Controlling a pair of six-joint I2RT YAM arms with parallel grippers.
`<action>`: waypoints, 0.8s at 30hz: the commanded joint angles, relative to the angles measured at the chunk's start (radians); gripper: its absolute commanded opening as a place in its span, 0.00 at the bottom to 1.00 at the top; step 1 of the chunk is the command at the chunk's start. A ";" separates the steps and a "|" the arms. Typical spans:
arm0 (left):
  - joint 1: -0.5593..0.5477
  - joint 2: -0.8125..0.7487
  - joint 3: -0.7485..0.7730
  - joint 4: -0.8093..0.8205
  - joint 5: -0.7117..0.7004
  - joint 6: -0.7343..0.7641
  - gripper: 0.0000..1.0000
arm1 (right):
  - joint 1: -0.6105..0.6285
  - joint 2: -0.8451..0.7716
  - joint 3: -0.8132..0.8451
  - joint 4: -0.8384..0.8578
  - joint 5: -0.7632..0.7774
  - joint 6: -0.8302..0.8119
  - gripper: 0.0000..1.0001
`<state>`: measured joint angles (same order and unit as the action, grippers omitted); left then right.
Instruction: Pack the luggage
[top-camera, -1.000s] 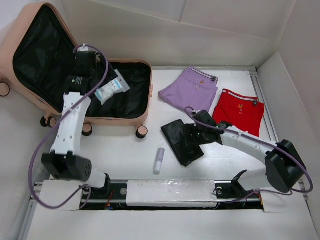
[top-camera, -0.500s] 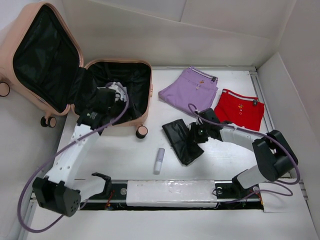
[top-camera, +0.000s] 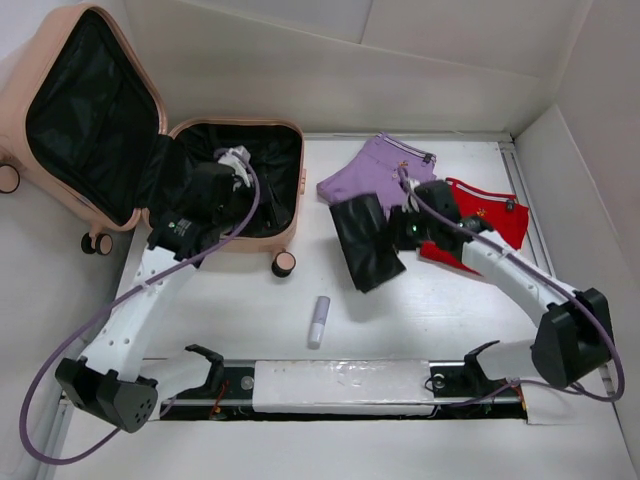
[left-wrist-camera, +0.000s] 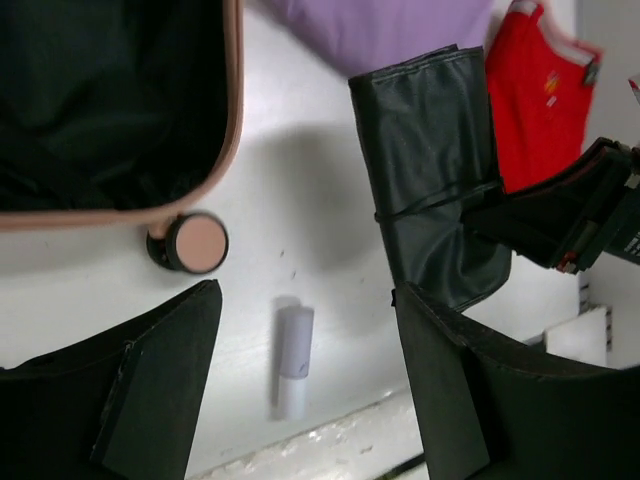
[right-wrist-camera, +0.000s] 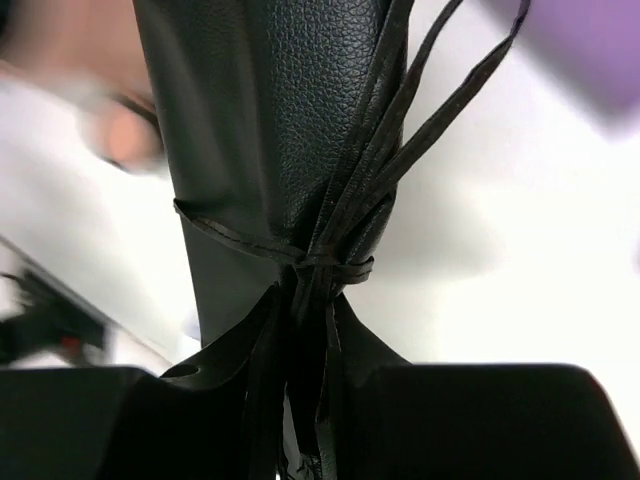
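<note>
The peach-pink hard-shell suitcase (top-camera: 297, 205) lies open at the worktop's (top-camera: 250, 300) far left (lid propped up, black lining showing). The left gripper (left-wrist-camera: 300, 300) hangs over its lower half, jaws wide and empty. The right gripper (top-camera: 403, 232) pinches a black leather-look rolled pouch (top-camera: 365, 240) by its cord-tied end, beside a folded lilac garment (top-camera: 385, 170).
</note>
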<state>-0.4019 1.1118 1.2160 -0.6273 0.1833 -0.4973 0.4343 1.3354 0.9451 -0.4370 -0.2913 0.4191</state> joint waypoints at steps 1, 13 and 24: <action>0.005 -0.012 0.155 -0.002 -0.088 -0.012 0.66 | 0.033 0.031 0.216 0.052 -0.060 0.044 0.00; 0.005 -0.040 0.266 -0.081 -0.131 0.005 0.70 | 0.225 0.748 1.158 0.158 -0.060 0.337 0.88; -0.085 -0.083 -0.200 0.055 0.027 0.062 0.71 | 0.011 0.187 0.414 0.120 0.096 0.147 0.84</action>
<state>-0.4168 1.0245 1.1053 -0.6231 0.1543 -0.4671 0.4774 1.6814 1.4944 -0.3092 -0.2722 0.6529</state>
